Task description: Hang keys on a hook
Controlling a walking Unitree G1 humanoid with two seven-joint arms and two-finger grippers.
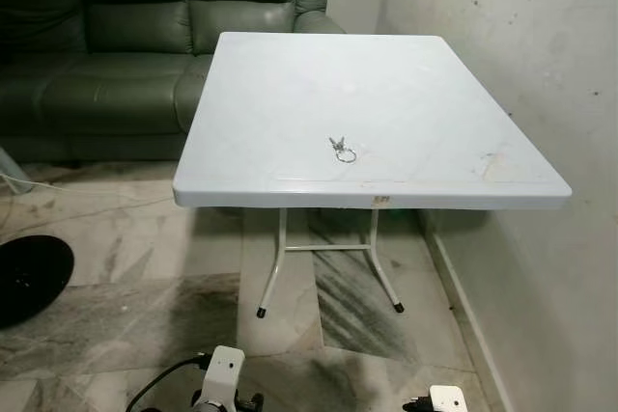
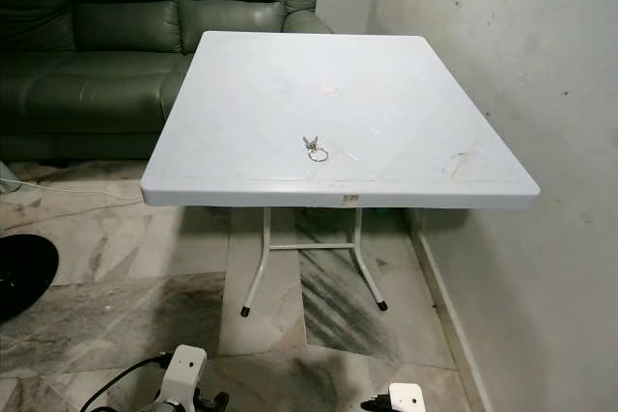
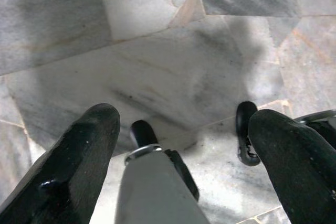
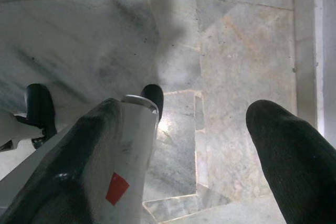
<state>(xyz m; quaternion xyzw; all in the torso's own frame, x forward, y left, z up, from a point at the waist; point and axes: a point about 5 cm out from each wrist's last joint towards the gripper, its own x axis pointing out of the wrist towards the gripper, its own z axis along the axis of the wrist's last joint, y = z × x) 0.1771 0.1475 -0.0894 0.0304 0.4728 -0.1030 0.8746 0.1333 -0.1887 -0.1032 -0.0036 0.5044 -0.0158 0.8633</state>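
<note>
Keys on table (pincers low, well apart).

You faced a white square table standing on thin white legs with black feet, its right edge close against a scuffed pale wall. A small bunch of keys on a ring lay on the tabletop near the front edge, roughly centred. Behind the table sat a dark green leather sofa. The marble floor was grey-veined, and part of a black round object lay at its left.
</note>
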